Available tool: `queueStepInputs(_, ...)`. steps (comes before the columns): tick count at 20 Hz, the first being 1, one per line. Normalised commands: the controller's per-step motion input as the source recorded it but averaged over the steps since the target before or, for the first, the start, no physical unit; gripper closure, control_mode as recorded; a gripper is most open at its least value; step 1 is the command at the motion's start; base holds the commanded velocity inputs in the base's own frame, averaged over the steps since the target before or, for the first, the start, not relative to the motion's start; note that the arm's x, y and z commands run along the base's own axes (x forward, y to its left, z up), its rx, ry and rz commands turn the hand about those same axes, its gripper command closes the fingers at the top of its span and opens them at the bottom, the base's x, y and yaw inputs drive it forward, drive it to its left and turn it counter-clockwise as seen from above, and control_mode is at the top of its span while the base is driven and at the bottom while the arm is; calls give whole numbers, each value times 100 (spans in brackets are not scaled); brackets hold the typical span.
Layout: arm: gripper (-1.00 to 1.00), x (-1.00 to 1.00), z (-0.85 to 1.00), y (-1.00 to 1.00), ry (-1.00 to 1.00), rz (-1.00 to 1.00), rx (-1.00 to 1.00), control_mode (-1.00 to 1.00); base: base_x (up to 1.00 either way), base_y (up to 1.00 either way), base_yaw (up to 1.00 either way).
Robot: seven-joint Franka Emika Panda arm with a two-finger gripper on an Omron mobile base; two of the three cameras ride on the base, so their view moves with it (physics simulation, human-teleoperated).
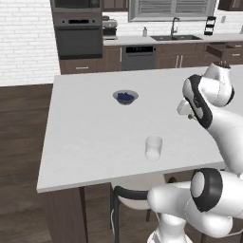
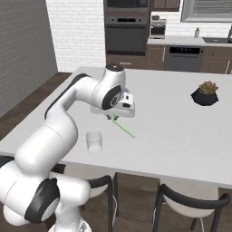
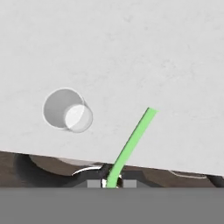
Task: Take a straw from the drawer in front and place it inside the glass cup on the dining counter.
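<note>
My gripper (image 2: 113, 118) is shut on one end of the light-green straw (image 2: 124, 129), which slants down from the fingers above the white dining counter (image 2: 172, 122). In the hand view the straw (image 3: 131, 144) rises from between the fingertips. The clear glass cup (image 2: 94, 142) stands upright near the counter's front edge, below and to the left of the gripper and apart from the straw. From the hand, the cup (image 3: 68, 110) lies left of the straw tip. The left base view has the cup (image 1: 153, 147) left of the hand (image 1: 189, 110). A drawer (image 1: 223, 49) stands pulled out at the far right cabinets.
A shallow bowl (image 1: 125, 97) with dark blue contents sits mid-counter. A dark potted plant (image 2: 205, 94) stands on the counter's right part. Chairs (image 2: 192, 204) are tucked under the front edge. Oven (image 1: 79, 35), dishwasher and sink line the back wall.
</note>
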Motion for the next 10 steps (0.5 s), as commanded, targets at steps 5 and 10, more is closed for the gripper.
queueStepInputs(5, 100, 0, 37, 1, -12, 4, 34, -100, 0, 0, 0)
queueStepInputs(10, 100, 5, 13, 9, -6, 1, 33, -100, 0, 0, 0)
